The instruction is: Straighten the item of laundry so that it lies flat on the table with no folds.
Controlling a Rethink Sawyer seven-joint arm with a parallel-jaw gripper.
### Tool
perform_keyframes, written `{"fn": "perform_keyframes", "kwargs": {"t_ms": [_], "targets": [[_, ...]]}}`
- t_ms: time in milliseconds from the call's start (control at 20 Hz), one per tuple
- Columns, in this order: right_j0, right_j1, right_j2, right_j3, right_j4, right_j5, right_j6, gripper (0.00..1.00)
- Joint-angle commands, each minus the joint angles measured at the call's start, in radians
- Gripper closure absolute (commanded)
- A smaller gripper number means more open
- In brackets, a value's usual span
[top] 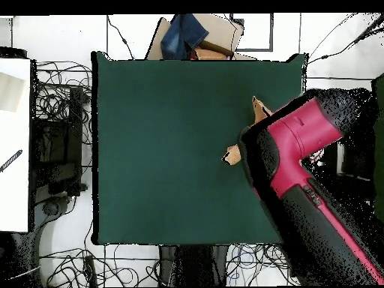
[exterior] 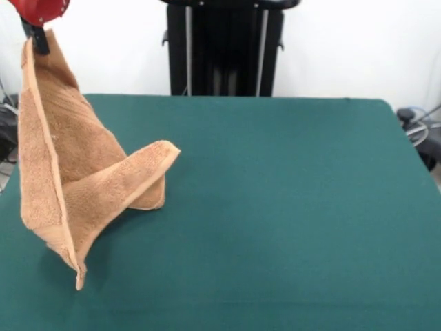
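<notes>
The peach-orange towel [exterior: 65,172] hangs from my gripper [exterior: 38,38] at the top left of the front view. The gripper is shut on its upper corner. The towel drapes down in a tall fold; its lower part rests on the green table [exterior: 275,207] near the left edge, with one flap sticking out to the right. In the overhead view the red arm [top: 300,157] covers most of the towel; only small bits [top: 259,111] show at the table's right side. The gripper itself is hidden there.
The black pedestal [exterior: 224,48] stands behind the table's far edge. Cables [top: 60,127] and a box with blue cloth [top: 191,34] lie off the table. A dark object [exterior: 417,127] sits past the right edge.
</notes>
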Motion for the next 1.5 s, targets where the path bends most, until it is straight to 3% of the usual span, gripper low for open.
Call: {"fn": "perform_keyframes", "kwargs": {"t_ms": [50,400,950,1150,1500], "targets": [[0.016,0.023,0.062,-0.077,0.072,-0.155,-0.179,1.0],[0.013,0.07,0.088,-0.187,0.048,-0.289,-0.208,1.0],[-0.009,0.08,0.115,-0.212,0.04,-0.354,-0.237,1.0],[-0.012,0.074,0.117,-0.191,0.03,-0.334,-0.236,1.0],[-0.021,0.05,0.094,-0.04,-0.034,-0.144,-0.182,1.0]]}}
